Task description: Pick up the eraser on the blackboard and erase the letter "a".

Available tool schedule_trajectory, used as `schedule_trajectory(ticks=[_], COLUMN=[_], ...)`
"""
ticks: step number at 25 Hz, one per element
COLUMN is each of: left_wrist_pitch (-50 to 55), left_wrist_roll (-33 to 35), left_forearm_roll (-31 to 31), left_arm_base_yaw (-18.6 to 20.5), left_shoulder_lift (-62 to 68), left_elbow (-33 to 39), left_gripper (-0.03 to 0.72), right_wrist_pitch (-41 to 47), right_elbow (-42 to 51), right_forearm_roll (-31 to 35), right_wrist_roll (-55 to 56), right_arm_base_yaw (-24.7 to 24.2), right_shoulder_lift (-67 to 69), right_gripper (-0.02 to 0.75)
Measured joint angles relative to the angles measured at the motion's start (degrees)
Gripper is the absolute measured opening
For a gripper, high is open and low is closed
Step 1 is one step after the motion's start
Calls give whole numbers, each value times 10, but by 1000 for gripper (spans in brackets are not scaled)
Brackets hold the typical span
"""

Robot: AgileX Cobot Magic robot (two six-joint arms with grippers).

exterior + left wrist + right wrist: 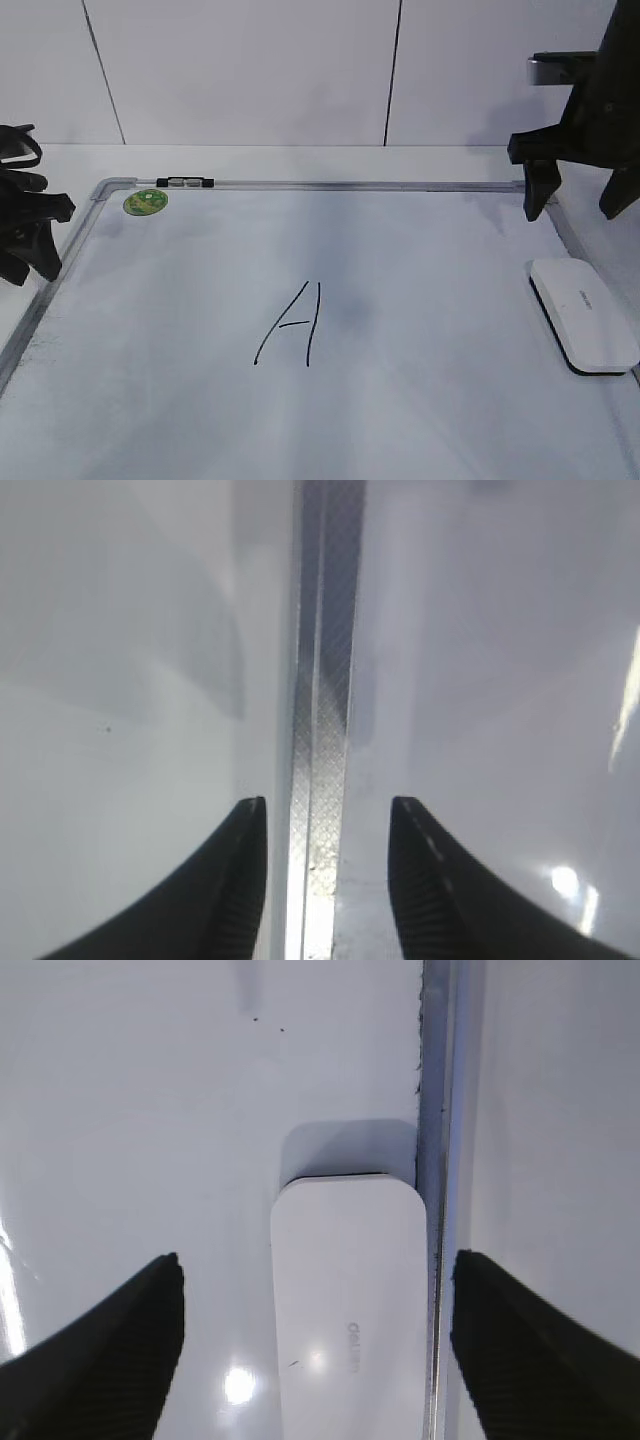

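The eraser (584, 314) lies flat at the right edge of the blackboard (420, 400), its long side against the grey frame (436, 1160), as the right wrist view shows; the right end effector (318, 1345) hangs above it, released, jaws wide, one jaw over the board and one beyond the frame; nothing is grasped

The left end effector (328, 870) sits at the far left, released and empty, jaws straddling the left frame rail (325, 680)

The only mark visible is a tall angular letter (292, 324) near the board's centre; no small looped "a" shows in any view

Risks, as judged:
- the outer jaw may land on the frame during descent, since the eraser abuts it; the grasp would then stall or tip the eraser
- a smooth plastic top may slip under a shallow pinch
- a wipe may leave the letter partly standing if the felt meets the board tilted
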Motion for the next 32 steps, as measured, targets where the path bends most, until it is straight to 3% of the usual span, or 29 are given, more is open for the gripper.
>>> schedule_trajectory(ticks=[8,21,32], left_wrist_pitch=[39,102,174], left_wrist_roll=[0,0,-23], left_forearm_roll=[2,5,8], left_arm_base_yaw=[0,0,-14], left_shoulder_lift=[-50,-298,-482], left_elbow=[-11,-11,-11], left_gripper=[339,381,382], right_wrist_pitch=[1,13,20], right_elbow=[0,0,131], right_forearm_roll=[6,38,73], right_wrist_roll=[0,0,0], right_arm_base_yaw=[0,0,2], right_shoulder_lift=[-41,-264,-476], right_gripper=[633,611,596])
